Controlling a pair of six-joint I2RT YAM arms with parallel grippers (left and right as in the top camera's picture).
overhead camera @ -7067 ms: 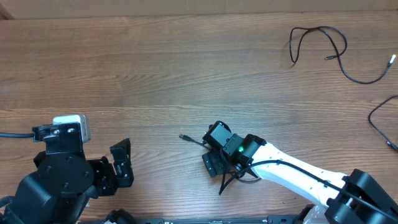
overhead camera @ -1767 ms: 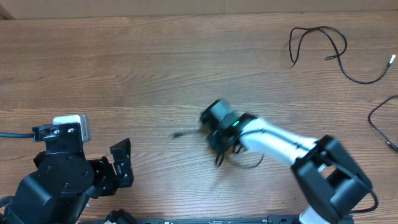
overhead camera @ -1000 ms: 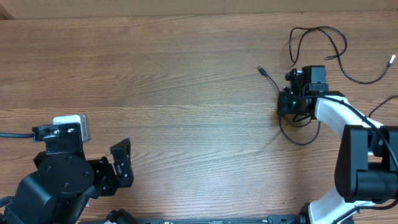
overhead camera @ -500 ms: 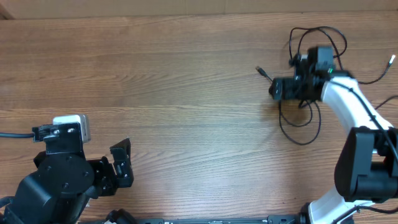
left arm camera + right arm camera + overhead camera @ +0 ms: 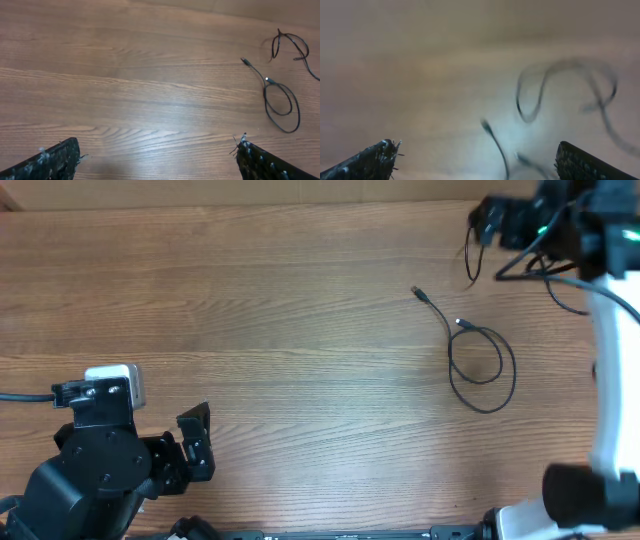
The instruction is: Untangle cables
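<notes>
We are noting the left gripper (image 5: 196, 442) sitting by the near-left corner of the desk (image 5: 280, 300), jaws standing wide apart, gripping nothing. Right of centre, one loose cable (image 5: 482, 370) is lying flat on the wood, curling into a single loop, one plug end trailing toward the far edge. At the far-right corner a second cable (image 5: 468, 260) is looping partly under the right arm. The right gripper (image 5: 474, 150) is hanging over that corner, blurred, fingers spread apart and empty

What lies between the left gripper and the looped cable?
Only bare table; the left wrist view shows nothing between the left gripper and the looped cable.
</notes>
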